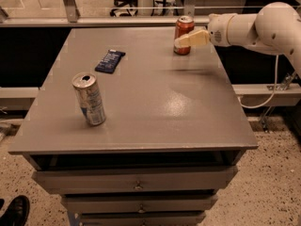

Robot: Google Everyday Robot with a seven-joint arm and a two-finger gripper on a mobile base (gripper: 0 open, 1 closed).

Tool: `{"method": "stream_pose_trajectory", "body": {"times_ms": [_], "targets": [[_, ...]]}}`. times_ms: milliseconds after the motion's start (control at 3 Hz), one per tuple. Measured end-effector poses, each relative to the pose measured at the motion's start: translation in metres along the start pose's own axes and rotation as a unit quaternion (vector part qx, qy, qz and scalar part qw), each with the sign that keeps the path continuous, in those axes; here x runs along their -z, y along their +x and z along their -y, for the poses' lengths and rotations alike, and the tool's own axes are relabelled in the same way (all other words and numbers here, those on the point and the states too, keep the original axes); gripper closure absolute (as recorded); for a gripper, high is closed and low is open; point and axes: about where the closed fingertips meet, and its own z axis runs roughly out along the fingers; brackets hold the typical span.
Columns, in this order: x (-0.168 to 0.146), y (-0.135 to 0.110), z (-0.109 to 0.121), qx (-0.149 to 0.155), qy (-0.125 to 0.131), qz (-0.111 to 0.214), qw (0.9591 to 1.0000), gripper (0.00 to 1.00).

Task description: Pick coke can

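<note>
My claw (180, 41) hung at the far right corner of the tabletop (155, 98), reaching in from the right at about the height of the coke can's upper half. The coke can (182, 27) stood upright there, close to the back edge, and the cream tip of my claw crossed in front of it. Whether I was touching it or only overlapping it from this angle, I could not say. My claw was spread wide, though only one side of it showed.

The danger, as I judged it, lay in that closeness. If I drove in further and struck the can side-on instead of straddling it, it would likely tip or slide toward the back edge, and there was little tabletop behind it to catch it. Closing off-centre could squirt the round wall out sideways. Squeezing too low might let it pivot as I lifted.

The silver-and-blue can (89, 99) and the dark-blue packet (110, 61) lay well apart on the left, out of harm's way.
</note>
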Motion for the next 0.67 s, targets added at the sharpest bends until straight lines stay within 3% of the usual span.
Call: {"method": "stream_pose_trajectory", "body": {"times_ms": [667], "targets": [[-0.042,-0.005,-0.009,-0.017,-0.037,0.017,0.9990,0.00]]}}
